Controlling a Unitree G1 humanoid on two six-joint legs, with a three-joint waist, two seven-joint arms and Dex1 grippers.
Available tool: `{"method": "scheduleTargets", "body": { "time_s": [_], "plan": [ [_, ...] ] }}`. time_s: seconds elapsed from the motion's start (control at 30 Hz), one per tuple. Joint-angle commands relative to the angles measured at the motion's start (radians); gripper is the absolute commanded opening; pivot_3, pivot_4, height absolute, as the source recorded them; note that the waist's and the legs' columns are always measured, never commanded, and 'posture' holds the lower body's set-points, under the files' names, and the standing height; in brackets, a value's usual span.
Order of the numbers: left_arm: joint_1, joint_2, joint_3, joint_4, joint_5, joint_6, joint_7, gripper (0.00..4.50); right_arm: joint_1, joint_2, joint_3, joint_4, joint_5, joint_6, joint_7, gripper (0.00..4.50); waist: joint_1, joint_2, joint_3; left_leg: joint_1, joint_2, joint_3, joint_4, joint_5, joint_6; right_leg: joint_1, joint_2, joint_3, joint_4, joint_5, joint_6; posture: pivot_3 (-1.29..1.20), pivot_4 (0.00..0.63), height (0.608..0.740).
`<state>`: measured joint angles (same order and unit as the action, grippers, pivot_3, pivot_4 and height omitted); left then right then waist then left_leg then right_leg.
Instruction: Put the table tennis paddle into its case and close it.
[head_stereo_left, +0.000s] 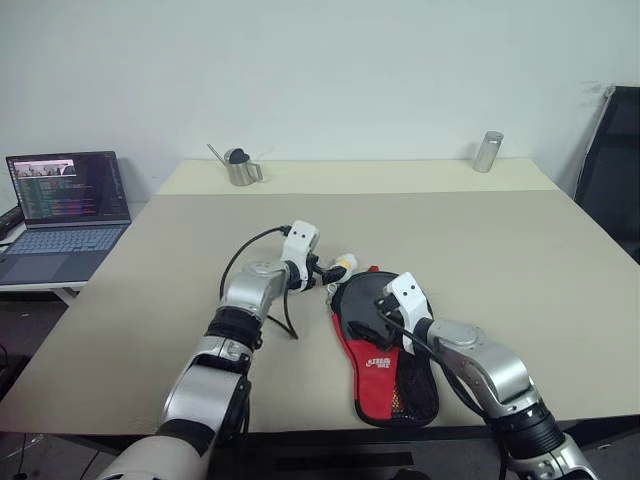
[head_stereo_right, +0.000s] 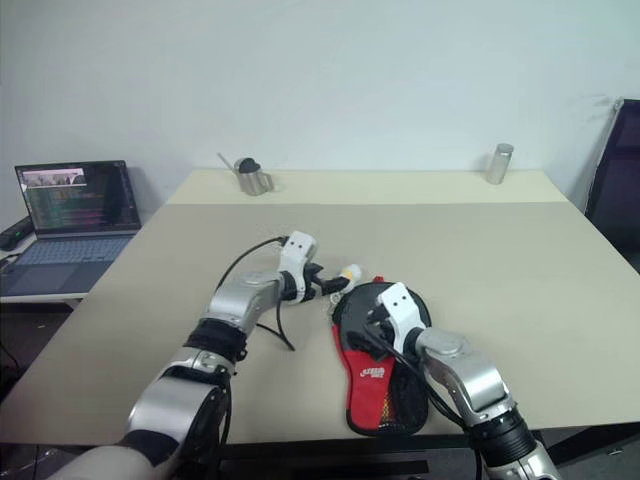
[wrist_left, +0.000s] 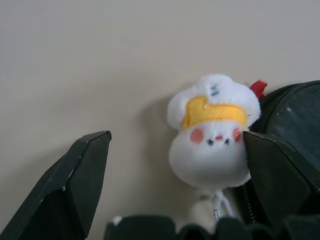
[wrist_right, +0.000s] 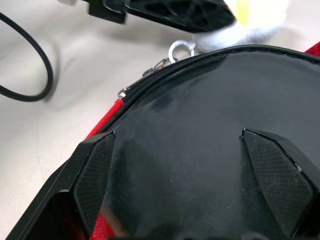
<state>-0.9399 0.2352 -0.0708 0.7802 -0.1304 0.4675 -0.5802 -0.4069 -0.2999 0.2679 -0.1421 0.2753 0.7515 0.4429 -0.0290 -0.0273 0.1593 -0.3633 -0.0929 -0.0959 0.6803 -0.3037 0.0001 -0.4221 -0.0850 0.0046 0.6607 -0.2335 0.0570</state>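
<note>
The case (head_stereo_left: 380, 365) lies flat near the table's front edge, with a red band, a white logo and a mesh pocket. Its round black head end (wrist_right: 200, 125) is rimmed by a zip with a ring pull (wrist_right: 181, 49). I cannot tell whether that smooth black face is the table tennis paddle or the case's own panel. The white fluffy charm (wrist_left: 210, 145) lies just beyond the head end. My left gripper (wrist_left: 175, 137) is open around the charm, which rests against one finger (wrist_left: 272, 175). My right gripper (wrist_right: 182, 160) stands open low over the black face.
A laptop (head_stereo_left: 65, 210) sits on a side desk at the left. A small metal watering can (head_stereo_left: 240, 168) and a metal cylinder (head_stereo_left: 488, 152) stand at the table's far edge. A black chair (head_stereo_left: 612, 170) is at the right. A black cable (head_stereo_left: 250, 255) loops beside my left wrist.
</note>
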Motion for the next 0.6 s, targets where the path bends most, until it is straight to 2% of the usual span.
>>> {"method": "scheduleTargets", "body": {
  "time_s": [0.03,0.23,0.33,0.6],
  "plan": [
    [-0.035,-0.009,0.007,0.036,0.02,-0.019,0.015,4.5,0.017,0.002,0.027,0.019,-0.012,0.032,0.017,4.47,-0.001,0.0,0.0,0.0,0.0,0.0,0.0,0.0,0.0,0.0,0.0,0.0,0.0,0.0,0.0,0.0,0.15,0.74],
    [-0.05,-0.026,0.003,0.086,0.044,0.018,0.039,4.5,0.02,0.012,0.027,0.016,-0.028,0.032,0.027,4.47,-0.001,0.0,0.0,0.0,0.0,0.0,0.0,0.0,0.0,0.0,0.0,0.0,0.0,0.0,0.0,0.0,0.15,0.74],
    [-0.052,-0.026,0.017,0.094,0.051,0.002,0.077,3.94,0.023,0.018,0.026,0.014,-0.027,0.035,0.028,4.5,-0.001,0.0,-0.001,0.0,0.0,0.0,0.0,0.0,0.0,0.0,0.0,0.0,0.0,0.0,0.0,0.0,0.15,0.74],
    [-0.079,-0.016,0.038,0.152,0.072,-0.066,0.171,1.15,0.027,0.029,0.017,0.017,-0.015,0.038,0.048,4.5,-0.003,0.0,-0.001,0.001,0.001,0.0,0.0,0.0,0.0,0.0,0.0,0.0,0.002,0.0,0.0,0.0,0.15,0.74]
  ]
}}
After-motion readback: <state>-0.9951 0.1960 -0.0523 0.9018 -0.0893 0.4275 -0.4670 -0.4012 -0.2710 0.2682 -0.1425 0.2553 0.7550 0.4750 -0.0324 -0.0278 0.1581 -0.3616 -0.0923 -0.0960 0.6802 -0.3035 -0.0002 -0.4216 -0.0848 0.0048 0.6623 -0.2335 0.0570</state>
